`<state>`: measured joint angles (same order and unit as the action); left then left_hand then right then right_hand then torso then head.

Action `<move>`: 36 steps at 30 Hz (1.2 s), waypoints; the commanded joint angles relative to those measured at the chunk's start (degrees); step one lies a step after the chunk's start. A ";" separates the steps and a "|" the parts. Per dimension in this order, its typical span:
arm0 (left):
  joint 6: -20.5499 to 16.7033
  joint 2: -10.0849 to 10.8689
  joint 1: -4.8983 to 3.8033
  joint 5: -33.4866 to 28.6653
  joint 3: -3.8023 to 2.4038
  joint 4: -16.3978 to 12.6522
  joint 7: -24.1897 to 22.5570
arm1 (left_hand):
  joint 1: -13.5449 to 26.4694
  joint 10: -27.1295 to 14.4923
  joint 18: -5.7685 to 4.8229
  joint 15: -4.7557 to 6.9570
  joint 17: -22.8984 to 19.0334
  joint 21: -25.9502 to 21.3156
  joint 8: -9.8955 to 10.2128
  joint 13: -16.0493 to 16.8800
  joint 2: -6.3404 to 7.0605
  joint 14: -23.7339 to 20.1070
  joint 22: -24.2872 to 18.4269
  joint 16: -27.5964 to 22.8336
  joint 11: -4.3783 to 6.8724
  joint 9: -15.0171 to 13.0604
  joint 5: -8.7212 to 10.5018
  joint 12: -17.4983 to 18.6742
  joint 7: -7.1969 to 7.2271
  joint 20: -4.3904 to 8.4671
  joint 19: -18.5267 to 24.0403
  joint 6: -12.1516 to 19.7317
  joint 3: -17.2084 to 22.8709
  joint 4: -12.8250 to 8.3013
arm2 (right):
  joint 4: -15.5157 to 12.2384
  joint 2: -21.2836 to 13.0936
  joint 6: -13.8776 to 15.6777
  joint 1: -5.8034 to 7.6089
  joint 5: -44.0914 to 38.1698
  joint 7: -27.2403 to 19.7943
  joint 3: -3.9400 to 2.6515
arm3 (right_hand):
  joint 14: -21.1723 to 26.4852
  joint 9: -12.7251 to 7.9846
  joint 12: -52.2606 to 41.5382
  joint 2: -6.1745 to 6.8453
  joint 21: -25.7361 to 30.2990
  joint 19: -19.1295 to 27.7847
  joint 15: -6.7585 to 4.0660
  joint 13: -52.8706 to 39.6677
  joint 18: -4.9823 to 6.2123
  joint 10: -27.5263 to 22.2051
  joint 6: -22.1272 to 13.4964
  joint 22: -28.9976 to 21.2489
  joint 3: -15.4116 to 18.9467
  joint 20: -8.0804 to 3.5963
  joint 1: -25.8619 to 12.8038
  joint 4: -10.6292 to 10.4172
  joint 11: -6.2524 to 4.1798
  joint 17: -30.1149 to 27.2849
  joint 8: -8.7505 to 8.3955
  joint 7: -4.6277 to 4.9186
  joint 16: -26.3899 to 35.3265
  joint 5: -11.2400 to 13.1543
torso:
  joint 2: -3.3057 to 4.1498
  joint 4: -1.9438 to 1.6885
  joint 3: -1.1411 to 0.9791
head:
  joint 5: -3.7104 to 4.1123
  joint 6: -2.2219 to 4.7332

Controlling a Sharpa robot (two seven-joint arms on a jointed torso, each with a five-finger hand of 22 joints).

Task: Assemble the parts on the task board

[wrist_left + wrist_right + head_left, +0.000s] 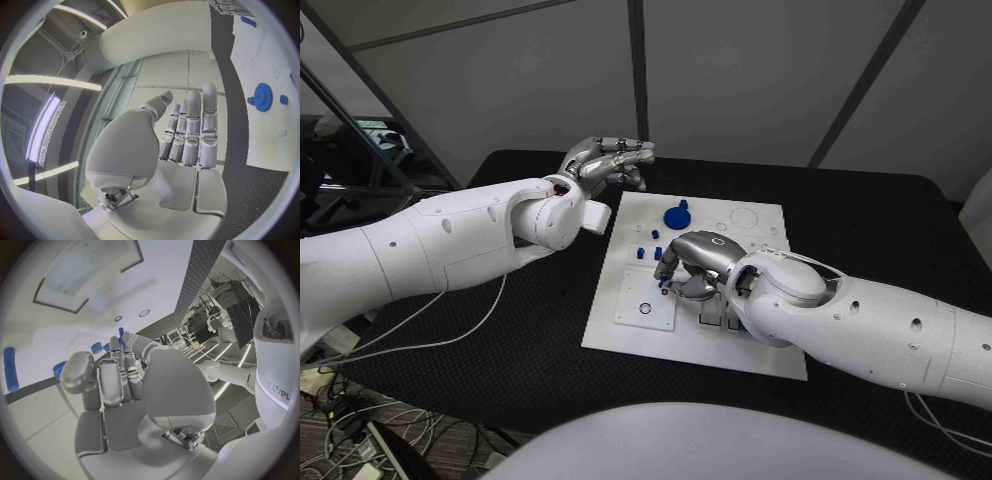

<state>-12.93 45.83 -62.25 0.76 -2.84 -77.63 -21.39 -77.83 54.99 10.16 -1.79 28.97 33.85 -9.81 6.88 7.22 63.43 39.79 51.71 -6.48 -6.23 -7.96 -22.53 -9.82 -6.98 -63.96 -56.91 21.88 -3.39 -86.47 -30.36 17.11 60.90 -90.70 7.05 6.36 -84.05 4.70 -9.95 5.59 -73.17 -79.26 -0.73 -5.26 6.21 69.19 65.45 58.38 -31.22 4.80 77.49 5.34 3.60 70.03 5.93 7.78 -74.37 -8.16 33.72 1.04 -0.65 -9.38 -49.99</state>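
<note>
the task board [733,345] lies flat in the middle of the black table [877,230], a white plate with its long side running away from the robot. a blue gear [678,216] stands on its far part, and a few small blue pegs [651,236] stand just on the near side of the gear, toward the board's left edge; a round recess [645,309] sits in the near left corner. in the left wrist view the blue gear [263,96] shows on the white board [269,140] with a small blue piece [284,99] just beside it. the right hand [694,264] is down over the middle of the board, fingers curled toward the surface; in the right wrist view blue pieces [96,348] show right at its fingertips [121,342], but i cannot tell whether it grips one or only touches it. a longer blue part [9,369] lies on the board apart from that hand. the left hand [606,164] hovers above the table beyond the board's far left corner, well apart from the parts, holding nothing; in its wrist view the fingers [190,125] stretch out straight, side by side
</note>
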 commanded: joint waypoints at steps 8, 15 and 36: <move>0.17 -0.06 -0.15 -0.41 -0.07 0.12 -0.98 | 0.07 -0.56 0.23 -0.07 -0.09 -0.21 -0.29 -0.06 -0.61 -0.43 -0.06 -0.18 -0.04 0.09 -0.23 0.10 -0.01 -0.12 0.46 0.55 -0.47 -0.03 | -0.46 -0.02 -3.43 0.05 -2.56 1.26 0.02 | -2.54 0.05 0.09 -0.01 -0.20 -0.24 -0.40 -0.02 -0.58 0.23 0.08 0.07 0.01 -0.13 -0.73 0.11 0.15 0.06 -0.03 0.19 -0.28 -0.41 | -0.01 0.10 0.05 | -0.27 -0.01; 0.22 -0.09 -0.15 -0.41 -0.07 0.17 -0.89 | 0.07 -0.56 0.23 -0.07 -0.09 -0.21 -0.29 -0.06 -0.61 -0.43 -0.06 -0.18 -0.04 0.09 -0.23 0.10 -0.01 -0.12 0.46 0.55 -0.47 -0.03 | -0.40 -0.08 -4.22 0.05 -3.48 2.18 0.03 | -2.54 0.06 0.10 0.02 -0.22 -0.25 -0.40 -0.01 -0.59 0.25 0.09 0.11 0.07 -0.13 -0.78 0.10 0.14 0.06 -0.03 0.19 -0.28 -0.47 | -0.02 0.01 0.02 | -0.19 -0.01; 0.42 -0.23 -0.14 -0.41 -0.07 0.57 -0.68 | 0.06 -0.67 0.24 -0.10 -0.13 -0.25 -0.30 -0.08 -0.64 -0.47 -0.08 -0.17 -0.07 0.11 -0.24 0.05 -0.05 -0.15 0.49 0.65 -0.56 -0.01 | 0.01 0.00 -4.93 0.05 -4.41 2.73 0.03 | -2.53 0.09 0.10 0.04 -0.27 -0.21 -0.44 0.03 -0.60 0.39 0.23 0.14 0.33 -0.14 -0.95 0.07 0.08 0.03 -0.01 0.10 -0.33 -0.98 | -0.02 -0.03 0.02 | 0.19 -0.01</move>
<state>-12.91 45.68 -62.26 0.56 -2.84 -77.07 -21.39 -77.83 54.57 10.16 -1.79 28.89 33.85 -9.81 6.89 7.22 63.43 39.78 51.71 -6.49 -6.21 -7.96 -22.53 -9.83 -7.18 -63.76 -56.50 21.56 -3.40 -86.51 -30.44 13.16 60.93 -94.47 9.47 6.35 -84.04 4.73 -9.85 5.63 -73.17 -79.26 -0.73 -5.22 6.22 69.18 65.33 58.48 -31.22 4.80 76.95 5.34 3.61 70.04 5.75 7.68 -74.36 -8.77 33.70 1.05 -0.62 -9.24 -50.00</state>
